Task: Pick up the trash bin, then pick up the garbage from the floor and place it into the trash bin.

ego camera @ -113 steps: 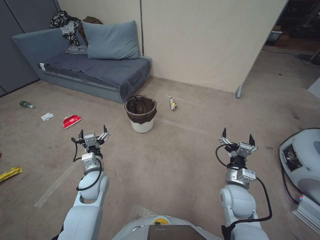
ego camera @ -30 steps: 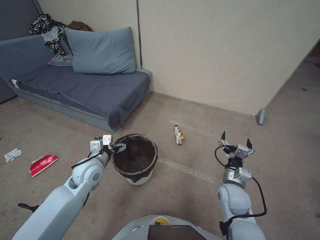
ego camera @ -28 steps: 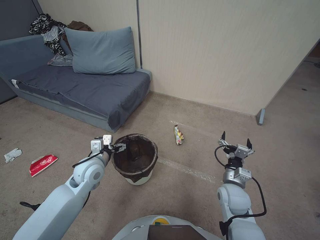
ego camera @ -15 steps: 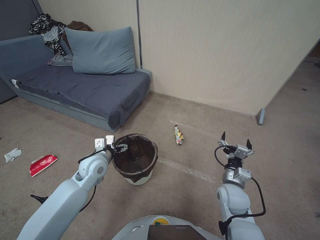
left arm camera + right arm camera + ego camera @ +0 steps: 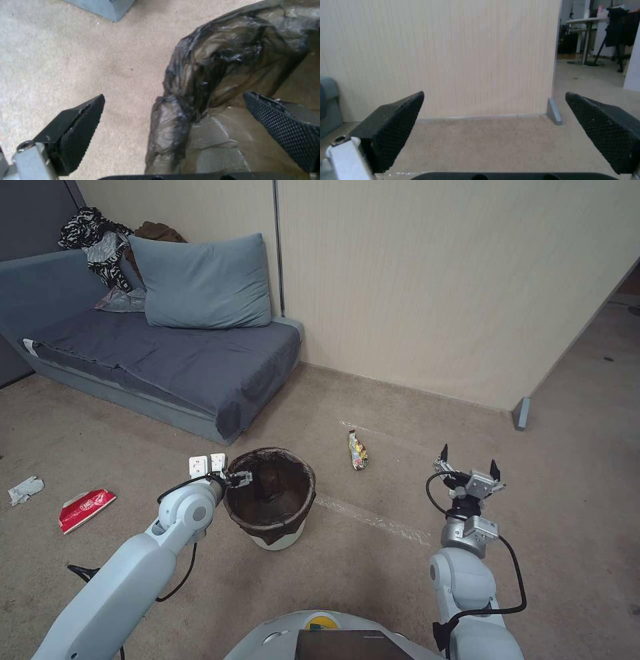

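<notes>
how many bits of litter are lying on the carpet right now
3: a crumpled white paper far left, a red-and-white wrapper beside it, and a colourful snack wrapper right of the bin. More may lie outside the view.

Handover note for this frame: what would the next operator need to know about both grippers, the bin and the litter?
Left gripper: open, jaws straddling the bin rim at its left side, one jaw outside and one inside the liner; not closed yet.
Right gripper: open, idle, held over the carpet to the right.
Bin stands on the floor, not lifted.
Litter on the carpet: colourful wrapper beyond the bin, red-and-white wrapper and crumpled paper to the left.
Done: the reach to the bin. Left: grip and lift it, then collect all the litter.
</notes>
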